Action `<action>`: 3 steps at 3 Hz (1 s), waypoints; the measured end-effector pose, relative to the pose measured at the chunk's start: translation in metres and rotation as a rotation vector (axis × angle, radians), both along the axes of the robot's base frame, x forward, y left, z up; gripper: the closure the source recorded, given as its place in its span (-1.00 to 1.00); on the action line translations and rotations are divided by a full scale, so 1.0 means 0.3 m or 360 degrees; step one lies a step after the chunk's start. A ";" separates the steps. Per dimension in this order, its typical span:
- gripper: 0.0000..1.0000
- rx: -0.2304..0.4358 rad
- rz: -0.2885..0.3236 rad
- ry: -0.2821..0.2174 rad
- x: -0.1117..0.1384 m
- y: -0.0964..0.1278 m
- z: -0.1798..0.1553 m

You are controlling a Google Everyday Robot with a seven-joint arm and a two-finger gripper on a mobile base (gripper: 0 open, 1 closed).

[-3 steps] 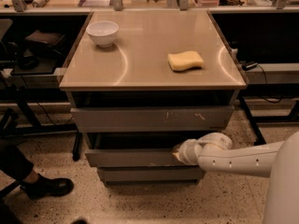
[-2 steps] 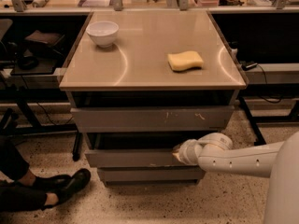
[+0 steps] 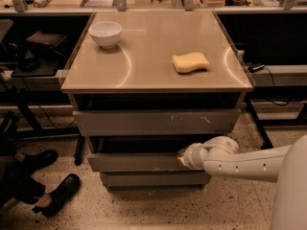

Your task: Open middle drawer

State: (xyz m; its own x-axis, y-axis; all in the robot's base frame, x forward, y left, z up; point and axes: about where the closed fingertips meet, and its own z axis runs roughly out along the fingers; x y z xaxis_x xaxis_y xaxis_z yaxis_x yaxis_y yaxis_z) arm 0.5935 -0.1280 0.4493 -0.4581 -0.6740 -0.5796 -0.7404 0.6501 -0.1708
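Note:
The middle drawer (image 3: 134, 162) is the plain grey front between the larger scratched front (image 3: 153, 121) above and the smallest front (image 3: 153, 178) below. It stands out slightly from the cabinet, with a dark gap above it. My gripper (image 3: 183, 158) is at the right end of the middle drawer's top edge, against the front. My white arm (image 3: 240, 164) reaches in from the right.
A white bowl (image 3: 105, 34) and a yellow sponge (image 3: 190, 62) sit on the cabinet's tan top (image 3: 144, 75). A person's black shoes (image 3: 53, 195) are on the speckled floor at the lower left. Dark desks with cables flank the cabinet.
The person's feet at the lower left have shifted, and two shoes now show. My gripper and the middle drawer have hardly moved.

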 end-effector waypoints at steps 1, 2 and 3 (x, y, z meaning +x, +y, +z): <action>-0.31 0.0000 0.0000 0.0000 0.000 0.000 0.000; -0.78 0.0000 0.0000 0.0000 0.000 0.000 0.000; -1.00 0.0000 0.0000 0.0000 0.000 0.000 0.000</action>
State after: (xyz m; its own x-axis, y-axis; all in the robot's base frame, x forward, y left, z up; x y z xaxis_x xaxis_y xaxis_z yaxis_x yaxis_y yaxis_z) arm 0.5936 -0.1280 0.4493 -0.4579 -0.6741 -0.5796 -0.7404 0.6500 -0.1711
